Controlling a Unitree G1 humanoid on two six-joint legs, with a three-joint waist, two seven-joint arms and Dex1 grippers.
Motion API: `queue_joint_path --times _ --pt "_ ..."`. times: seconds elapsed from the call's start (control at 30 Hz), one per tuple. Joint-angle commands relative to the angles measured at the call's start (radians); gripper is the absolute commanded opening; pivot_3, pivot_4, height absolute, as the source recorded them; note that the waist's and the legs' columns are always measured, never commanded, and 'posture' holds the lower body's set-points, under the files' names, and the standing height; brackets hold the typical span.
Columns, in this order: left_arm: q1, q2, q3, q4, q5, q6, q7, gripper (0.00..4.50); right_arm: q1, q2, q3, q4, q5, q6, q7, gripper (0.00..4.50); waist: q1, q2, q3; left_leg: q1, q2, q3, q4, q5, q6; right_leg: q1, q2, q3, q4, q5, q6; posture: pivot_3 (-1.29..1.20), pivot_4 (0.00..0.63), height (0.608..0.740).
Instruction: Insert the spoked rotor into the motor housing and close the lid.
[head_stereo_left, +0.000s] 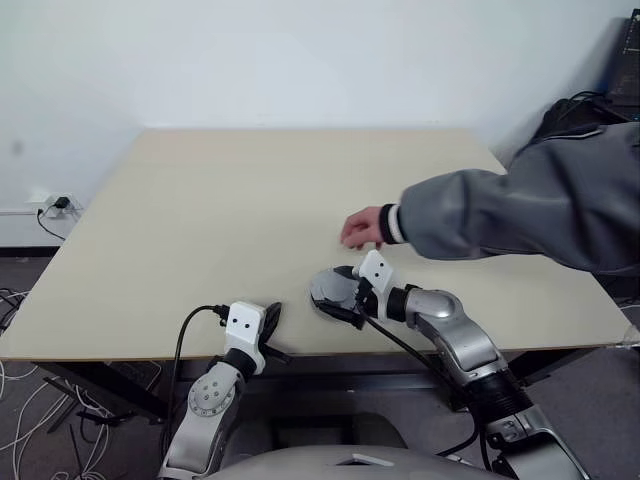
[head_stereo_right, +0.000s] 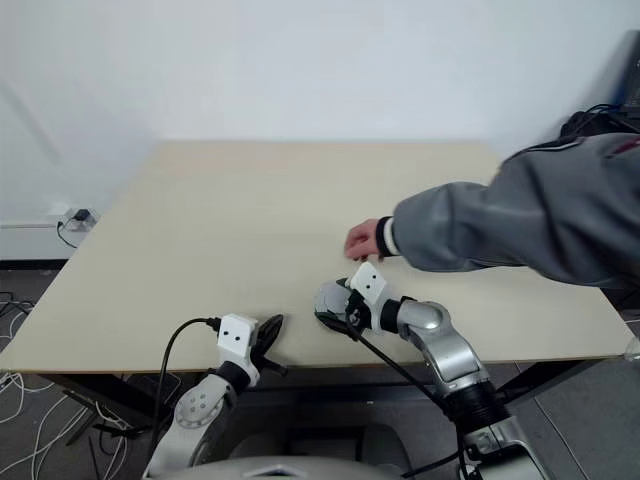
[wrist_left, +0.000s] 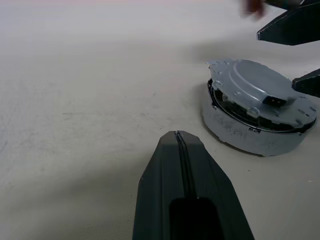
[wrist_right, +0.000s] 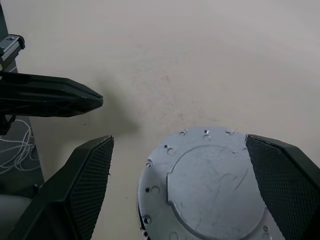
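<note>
Right gripper (wrist_right: 180, 185) has its two black fingers spread wide, one on each side of the lid (wrist_right: 210, 187), and they do not squeeze it. One finger (wrist_right: 82, 190) stands apart from the lid's edge. The other finger sits right at the far edge, and I cannot tell if it touches.

That lid is a round silver-grey disc with a raised middle and small holes near its rim. It lies on top of the motor housing (wrist_left: 250, 137), a low round part resting on the table (head_stereo_left: 200, 220). From the left wrist view the lid looks a bit tilted, with a dark gap under its near edge. The stack sits close to the near edge of the table, a little right of the middle.

Left gripper (head_stereo_left: 268, 325) is closed tight, its two fingers pressed flat together with nothing between them. It hangs over the near edge of the table, to the left of the stack and apart from it.

A person's hand (head_stereo_left: 362, 228), in a grey sleeve (head_stereo_left: 500, 215) with a dark striped cuff, reaches in from the right. It hovers over the table just beyond the lid, on the far side.
</note>
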Motion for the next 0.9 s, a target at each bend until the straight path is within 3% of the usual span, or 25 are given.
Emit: queue_joint_path --times 0.03,0.47,0.9 --pt "-0.012 -0.007 -0.001 -0.05 -0.001 -0.027 0.005 0.0 -0.006 -0.003 -0.028 -0.073 0.043 0.011 0.025 4.47 0.0 0.0 0.0 0.0 0.0 0.0 0.0 0.0 0.0 0.0 0.0 0.0 0.0 0.0 0.0 0.0 0.0 0.74" --pt "-0.022 -0.009 -0.004 -0.038 -0.003 -0.026 0.0 0.0 0.109 -0.156 0.025 -0.327 0.156 0.222 0.169 4.47 0.001 0.0 0.0 0.0 0.0 0.0 0.0 0.0 0.0 0.0 0.0 0.0 0.0 0.0 0.0 0.0 0.0 0.74" --pt "-0.04 -0.008 -0.004 -0.028 -0.005 -0.026 -0.007 0.0 0.105 -0.161 0.027 -0.337 0.162 0.244 0.16 4.47 0.002 -0.002 0.001 -0.001 0.0 0.0 0.0 0.0 0.0 0.0 0.0 0.0 -0.001 0.0 0.0 0.0 0.0 0.74"
